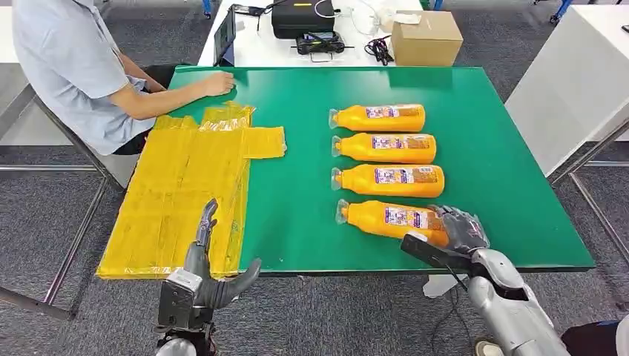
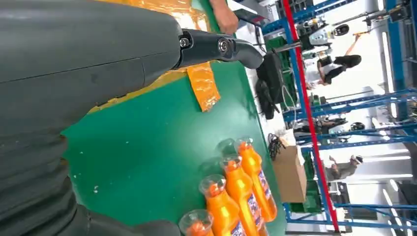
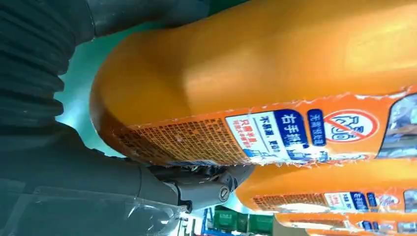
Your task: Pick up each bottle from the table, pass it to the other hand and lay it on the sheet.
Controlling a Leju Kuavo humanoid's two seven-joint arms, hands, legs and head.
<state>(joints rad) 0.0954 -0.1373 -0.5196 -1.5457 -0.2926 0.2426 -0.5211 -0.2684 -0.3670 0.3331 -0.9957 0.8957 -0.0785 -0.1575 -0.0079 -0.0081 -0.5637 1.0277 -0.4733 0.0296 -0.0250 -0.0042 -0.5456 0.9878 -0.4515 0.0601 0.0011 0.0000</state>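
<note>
**Orange bottle in the right hand's reach, sheet waiting by the left**

Orange bottles lie in a row of four on the green counter (image 1: 297, 208), caps pointing toward the sheet (image 1: 185, 193), so each base end faces the right hand (image 1: 460, 228). That hand sits at the base of the nearest bottle (image 1: 389, 219), fingers curved over it and the thumb under its near side; the wrist view shows the bottle (image 3: 255, 73) pressed close against the palm. I judge the grip as forming or just made, since the bottle rests flat on the counter, just beside the next bottle (image 1: 387, 180).

The left hand (image 1: 211, 278) hangs off the counter's near edge, fingers spread and holding nothing, right beside the yellow sheet. That looks like a ready post for the hand-over. A person (image 1: 74, 67) sits at the far corner, one hand on the counter beyond the sheet.
</note>
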